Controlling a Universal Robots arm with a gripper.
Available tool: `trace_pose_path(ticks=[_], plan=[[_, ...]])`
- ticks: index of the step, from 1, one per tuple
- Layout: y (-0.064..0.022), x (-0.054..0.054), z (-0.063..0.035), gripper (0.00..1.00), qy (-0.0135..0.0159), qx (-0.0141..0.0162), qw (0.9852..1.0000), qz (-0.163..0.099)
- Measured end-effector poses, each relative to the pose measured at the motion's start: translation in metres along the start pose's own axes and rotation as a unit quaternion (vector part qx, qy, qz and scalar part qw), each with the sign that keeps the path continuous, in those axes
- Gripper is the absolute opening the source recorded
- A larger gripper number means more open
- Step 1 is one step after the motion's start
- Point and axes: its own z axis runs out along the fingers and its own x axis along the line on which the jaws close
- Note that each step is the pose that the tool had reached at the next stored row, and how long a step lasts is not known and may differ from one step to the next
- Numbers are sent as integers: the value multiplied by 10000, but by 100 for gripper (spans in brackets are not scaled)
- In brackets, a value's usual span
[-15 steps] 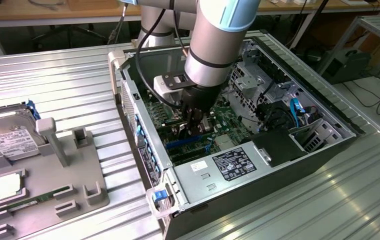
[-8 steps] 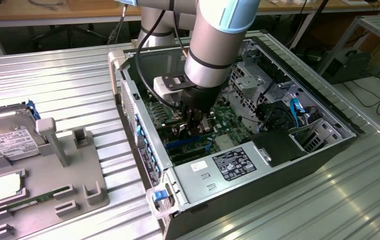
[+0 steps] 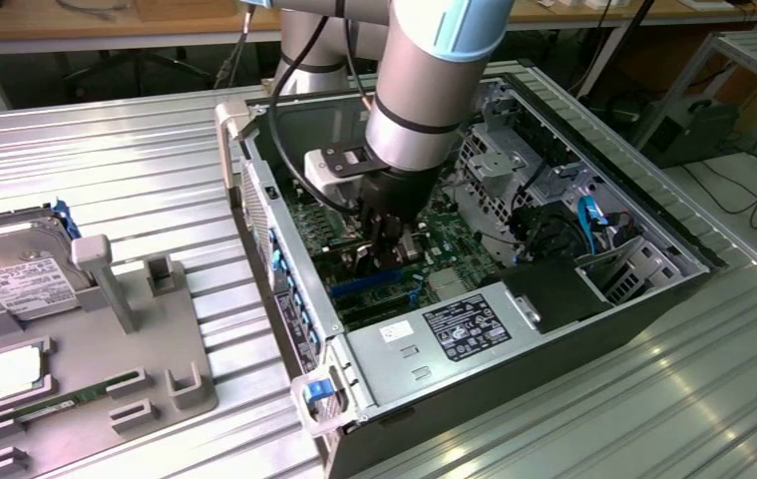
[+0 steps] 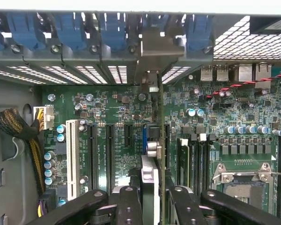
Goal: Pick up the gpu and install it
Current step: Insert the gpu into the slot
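The gpu [image 4: 155, 154] shows edge-on as a thin dark card standing upright over the green motherboard [image 4: 107, 108]. Its silver bracket [image 4: 153, 51] reaches the rear slot openings of the case. My gripper [image 4: 154, 206] is shut on the gpu, with the black fingers [image 4: 129, 206] on either side of the card. In the exterior view the gripper [image 3: 392, 244] hangs deep inside the open computer case [image 3: 644, 215], and the gpu [image 3: 381, 267] sits low against the board by the blue slot [image 3: 367, 289]. Whether the card's edge is seated in a slot cannot be told.
A power supply [image 3: 456, 332] fills the near end of the case. Black and white expansion slots [image 4: 72, 157], memory slots [image 4: 192, 164] and the processor socket [image 4: 243, 180] flank the card. Outside, a grey fixture [image 3: 99, 369] holds a hard drive [image 3: 12, 274] and memory stick [image 3: 66, 402].
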Motion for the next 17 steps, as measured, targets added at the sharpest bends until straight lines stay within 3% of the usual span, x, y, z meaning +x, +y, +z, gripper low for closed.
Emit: trace_pose_path(ticks=[4, 10, 17], plan=[[0, -13, -1, 28, 1, 18, 10000, -1], [0, -47, 0, 28, 3, 90, 10000, -5], [1, -49, 0, 28, 3, 100, 9999, -5]])
